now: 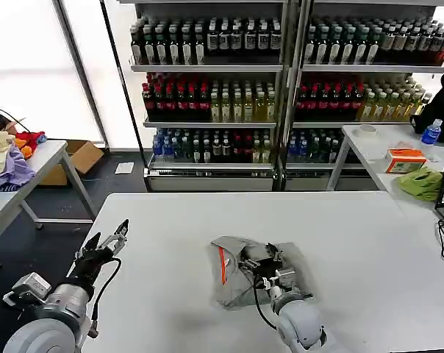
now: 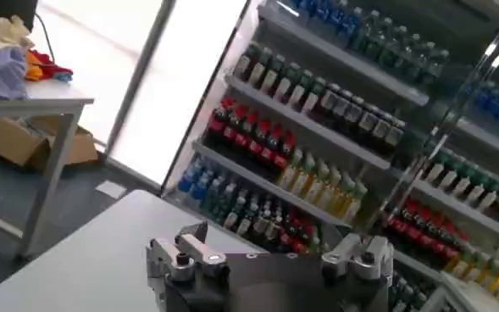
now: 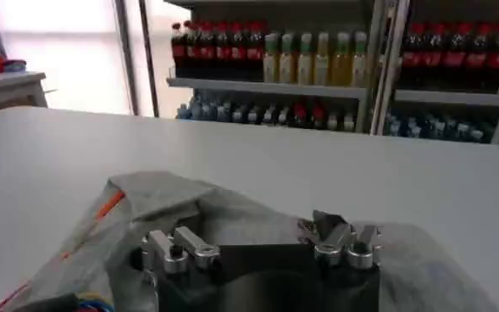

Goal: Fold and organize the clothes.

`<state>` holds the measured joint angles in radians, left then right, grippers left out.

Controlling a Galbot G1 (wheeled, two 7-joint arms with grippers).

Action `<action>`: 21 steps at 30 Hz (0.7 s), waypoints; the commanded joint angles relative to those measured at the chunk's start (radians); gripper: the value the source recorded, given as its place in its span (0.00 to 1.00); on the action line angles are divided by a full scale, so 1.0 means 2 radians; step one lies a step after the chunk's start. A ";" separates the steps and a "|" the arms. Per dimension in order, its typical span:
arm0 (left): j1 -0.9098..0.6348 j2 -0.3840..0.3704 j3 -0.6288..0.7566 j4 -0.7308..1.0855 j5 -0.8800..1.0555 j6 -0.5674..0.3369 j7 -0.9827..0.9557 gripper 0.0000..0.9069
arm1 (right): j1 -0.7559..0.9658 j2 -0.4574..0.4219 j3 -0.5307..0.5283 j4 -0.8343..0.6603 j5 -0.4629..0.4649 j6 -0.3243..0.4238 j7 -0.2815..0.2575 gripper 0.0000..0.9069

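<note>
Right hand (image 1: 265,266) rests open on the grey shirt (image 1: 233,283); left hand (image 1: 108,243) hangs open.

The head camera looks forward and down across the white table (image 1: 369,250) toward bottle shelves (image 1: 281,88) at twelve o'clock. The left wrist camera sits low at the table's edge, tilted up at the shelves (image 2: 317,127). The right wrist camera skims close over the table (image 3: 317,186), facing those shelves (image 3: 317,59).

Rounded pale-grey arm housings, black cables, black gripper bodies with silver screw-headed knuckles at the jaws.
</note>
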<state>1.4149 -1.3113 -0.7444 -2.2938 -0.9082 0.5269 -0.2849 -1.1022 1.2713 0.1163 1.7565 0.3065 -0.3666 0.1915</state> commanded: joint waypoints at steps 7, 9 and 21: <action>0.021 0.006 -0.010 -0.004 0.007 -0.020 0.036 1.00 | -0.099 -0.078 0.200 0.188 0.034 0.043 -0.047 1.00; 0.025 0.007 -0.003 -0.003 0.018 -0.027 0.043 1.00 | -0.139 -0.080 0.250 0.199 0.060 0.066 -0.085 1.00; 0.066 -0.015 0.037 0.009 0.186 -0.117 0.165 1.00 | -0.265 -0.040 0.354 0.197 0.088 0.140 -0.163 1.00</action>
<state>1.4947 -1.3021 -0.7221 -2.2883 -0.8048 0.4351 -0.1414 -1.4129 1.1656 0.5841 2.0831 0.4331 -0.2153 -0.0031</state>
